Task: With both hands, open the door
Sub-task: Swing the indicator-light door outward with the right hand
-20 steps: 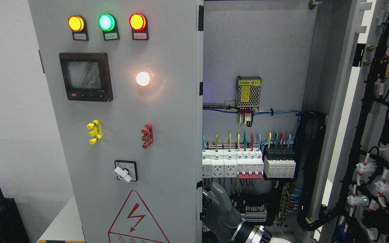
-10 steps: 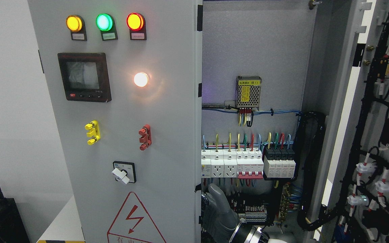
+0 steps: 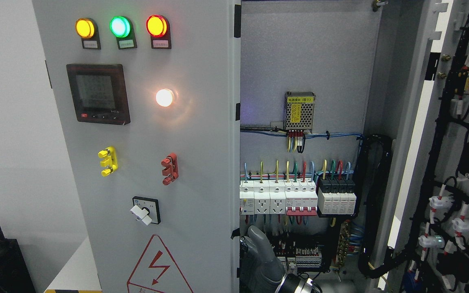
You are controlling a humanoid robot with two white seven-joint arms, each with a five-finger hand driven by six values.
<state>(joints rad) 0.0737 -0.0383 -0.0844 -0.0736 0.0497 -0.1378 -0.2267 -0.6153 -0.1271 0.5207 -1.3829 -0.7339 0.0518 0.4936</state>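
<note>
Left cabinet door [image 3: 149, 162] stands partly swung out, right one already wide. Right hand [image 3: 261, 260] presses behind the left door's free edge near the bottom; grip unclear, probably flat. Push outward steadily, clear of the breakers [image 3: 297, 199].

The robot's grey right hand [image 3: 261, 260] sits at the left door's [image 3: 169, 162] inner edge; breakers [image 3: 295, 199] just above it, the open right door [image 3: 454, 162] far right.

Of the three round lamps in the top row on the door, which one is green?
The middle lamp is green. An amber lamp sits to its left and a red lamp to its right.
</note>
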